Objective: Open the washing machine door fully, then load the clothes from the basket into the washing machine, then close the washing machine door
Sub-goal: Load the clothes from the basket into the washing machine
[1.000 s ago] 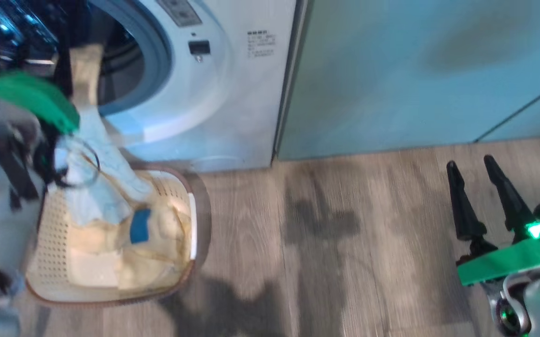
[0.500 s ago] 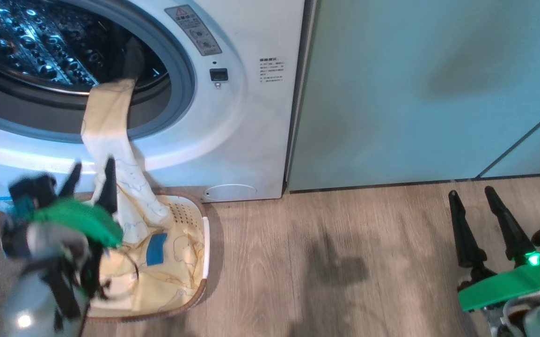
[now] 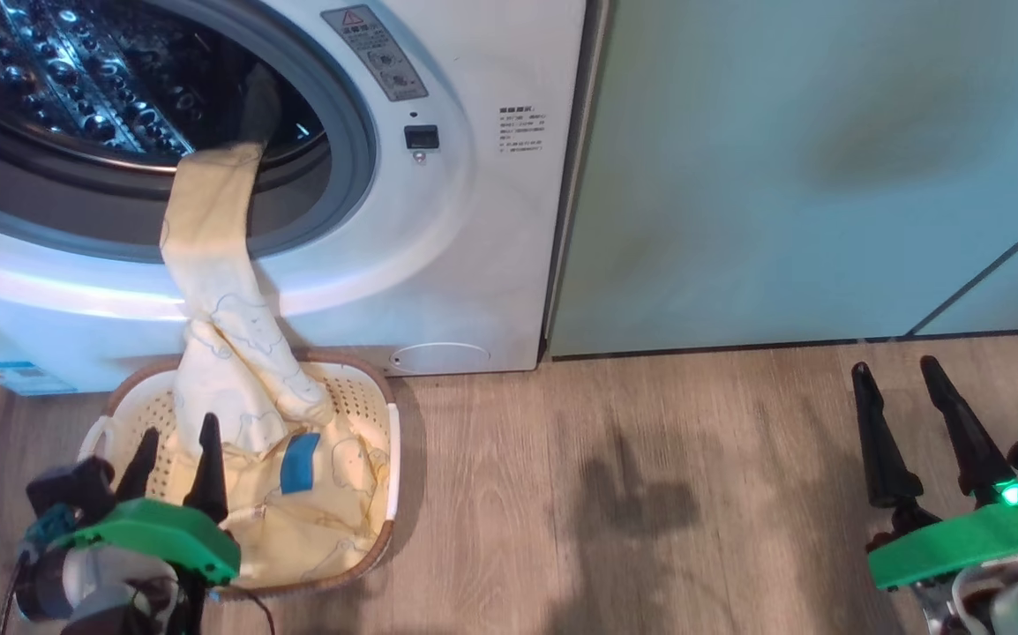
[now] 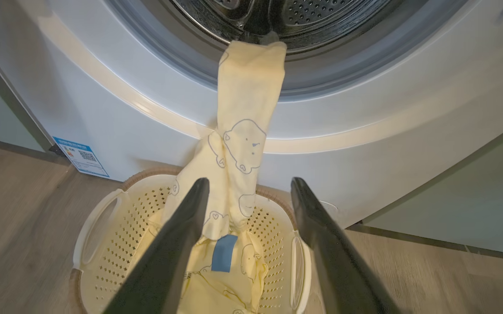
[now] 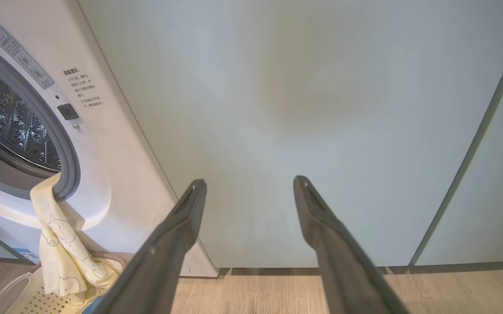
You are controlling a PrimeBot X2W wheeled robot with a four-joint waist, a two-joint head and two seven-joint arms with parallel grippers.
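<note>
Drawn back from the washing machine (image 3: 474, 220), the left gripper (image 3: 179, 428) hangs released and empty above the basket (image 3: 390, 459), leaving the clothes (image 3: 209, 229) draped from its mouth into the basket, loading apparently half done, while the right gripper (image 3: 893, 363) idles, fingers spread.

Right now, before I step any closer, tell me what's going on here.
The robot is partway through loading laundry. The washing machine stands open, and the clothes hang in a strip from its drum mouth down into the basket on the floor, where the rest lies bunched. The left pincer hovers open over the basket's near side, holding nothing. The right pincer is open too, off to the right above the wooden floor, facing a pale green cabinet.
</note>
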